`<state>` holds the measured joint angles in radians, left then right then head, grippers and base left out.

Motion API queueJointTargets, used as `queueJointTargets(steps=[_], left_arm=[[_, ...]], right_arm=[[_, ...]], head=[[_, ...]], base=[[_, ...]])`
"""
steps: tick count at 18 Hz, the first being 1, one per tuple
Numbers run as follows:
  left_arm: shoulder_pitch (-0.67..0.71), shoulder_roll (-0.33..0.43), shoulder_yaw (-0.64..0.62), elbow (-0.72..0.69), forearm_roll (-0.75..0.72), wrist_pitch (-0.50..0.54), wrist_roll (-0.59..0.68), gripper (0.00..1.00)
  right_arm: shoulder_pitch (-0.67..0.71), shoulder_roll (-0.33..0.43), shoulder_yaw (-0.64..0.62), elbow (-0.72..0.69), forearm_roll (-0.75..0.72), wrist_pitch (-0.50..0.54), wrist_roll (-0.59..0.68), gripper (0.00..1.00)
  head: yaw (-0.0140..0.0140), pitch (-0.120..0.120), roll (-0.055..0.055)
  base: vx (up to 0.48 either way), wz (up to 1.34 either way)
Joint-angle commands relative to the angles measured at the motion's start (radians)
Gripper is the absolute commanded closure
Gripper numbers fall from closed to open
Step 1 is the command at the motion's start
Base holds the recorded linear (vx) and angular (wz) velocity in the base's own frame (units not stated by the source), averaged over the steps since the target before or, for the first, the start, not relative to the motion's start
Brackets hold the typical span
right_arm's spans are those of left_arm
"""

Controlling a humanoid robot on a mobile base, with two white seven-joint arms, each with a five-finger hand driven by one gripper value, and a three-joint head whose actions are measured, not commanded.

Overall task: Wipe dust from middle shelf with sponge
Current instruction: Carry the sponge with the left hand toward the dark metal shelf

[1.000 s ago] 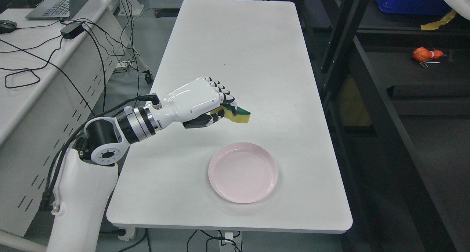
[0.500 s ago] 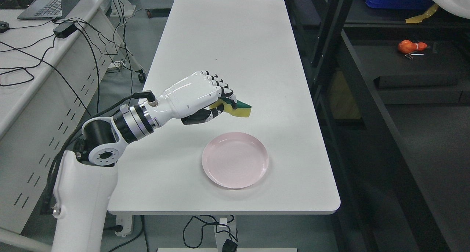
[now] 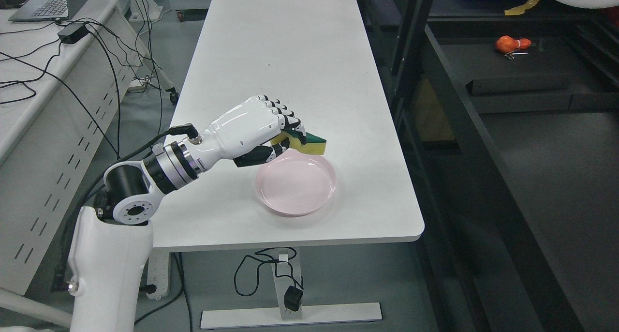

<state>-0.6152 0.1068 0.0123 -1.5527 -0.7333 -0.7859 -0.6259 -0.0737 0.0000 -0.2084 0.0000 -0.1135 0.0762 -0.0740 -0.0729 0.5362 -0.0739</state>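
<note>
A white worktop (image 3: pixel 290 56) stands on a grey floor (image 3: pixel 556 177); to its left a pale desk (image 3: pixel 29 109) carries a laptop (image 3: pixel 48 0) and trailing black cables (image 3: pixel 96 56); to the right, dark shelving (image 3: pixel 435 80) holds what may be an orange toy (image 3: pixel 511 43).

On the table (image 3: pixel 300 70), toward its near edge, a plate (image 3: pixel 296 183). Above the plate's far-left rim, the left hand (image 3: pixel 251 128), reaching in from the lower left and clasping a sponge (image 3: pixel 304 142) that juts out to the right. Left of the table, a desk (image 3: pixel 29 95) strewn with cables (image 3: pixel 96 46) — a laptop (image 3: pixel 48 0) at its far end. Right of the table, a shelf rack (image 3: pixel 483 128); on its far part, a small object (image 3: pixel 511 44). Under the table, more cable and a plug (image 3: pixel 292 298) hanging down.
</note>
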Motion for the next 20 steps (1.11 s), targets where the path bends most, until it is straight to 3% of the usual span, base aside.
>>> queueJointTargets(steps=[1,4,6,20], left_arm=[[0.012,-0.027,0.052,-0.001,0.000,0.001,0.002,1.00],[0.023,-0.039,0.057,0.003,-0.004,0.001,0.005,1.00],[0.034,-0.089,0.049,0.006,-0.011,0.001,0.003,1.00],[0.052,-0.089,0.057,0.029,0.000,0.001,-0.002,0.99]], right_arm=[[0.000,-0.017,0.000,-0.017,0.000,0.000,0.000,0.00],[0.000,-0.017,0.000,-0.017,0.000,0.000,0.000,0.00],[0.000,-0.017,0.000,-0.017,0.000,0.000,0.000,0.00],[0.000,-0.017,0.000,-0.017,0.000,0.000,0.000,0.00]], head=[[0.0000,0.000,0.000],[0.0000,0.000,0.000],[0.0000,0.000,0.000],[0.0000,0.000,0.000]], base=[[-0.131,-0.28],[-0.113,-0.37],[-0.130,-0.49],[-0.146,-0.52]])
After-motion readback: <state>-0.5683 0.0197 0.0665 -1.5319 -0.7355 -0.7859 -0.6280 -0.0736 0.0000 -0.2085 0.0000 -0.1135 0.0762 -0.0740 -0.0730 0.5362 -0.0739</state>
